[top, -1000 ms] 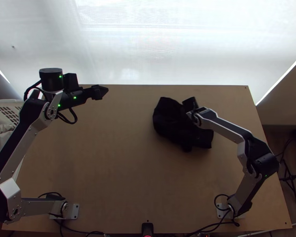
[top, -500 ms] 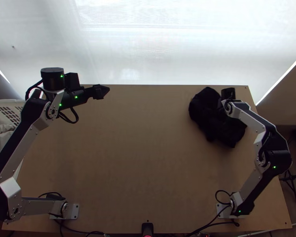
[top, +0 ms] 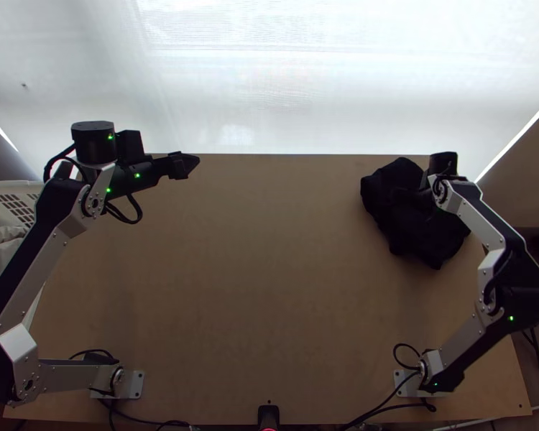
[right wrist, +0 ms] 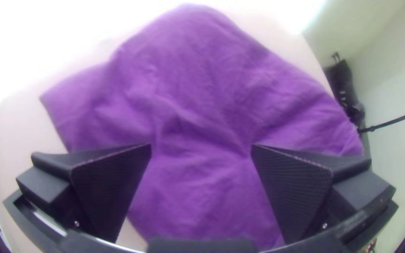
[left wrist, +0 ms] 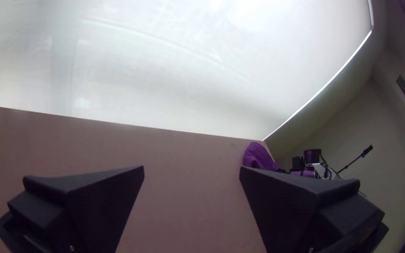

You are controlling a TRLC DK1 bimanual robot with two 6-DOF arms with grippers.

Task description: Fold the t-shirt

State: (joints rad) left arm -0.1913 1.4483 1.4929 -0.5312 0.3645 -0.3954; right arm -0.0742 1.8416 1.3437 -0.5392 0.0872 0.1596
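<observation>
In the top view my left gripper is over the table's far left part, away from the cloth; in the left wrist view the left gripper has its fingers wide apart with nothing between them. My right gripper is over the dark t-shirt at the far right of the table. From the right wrist, the right gripper stands open above the t-shirt, which shows purple there. The cloth lies loosely bunched with creases, its flaps spread outward. The left wrist view has the t-shirt by the table's far corner.
The wooden table has bare surface across its middle and left. A white basket with cloth in it stands beyond the left edge. Behind the far edge hangs a bright white sheet. A dark stand is beyond the right side.
The t-shirt and my right gripper have moved from right of centre to the far right of the table, with the right arm bending outward. The left arm has stayed nearly still.
</observation>
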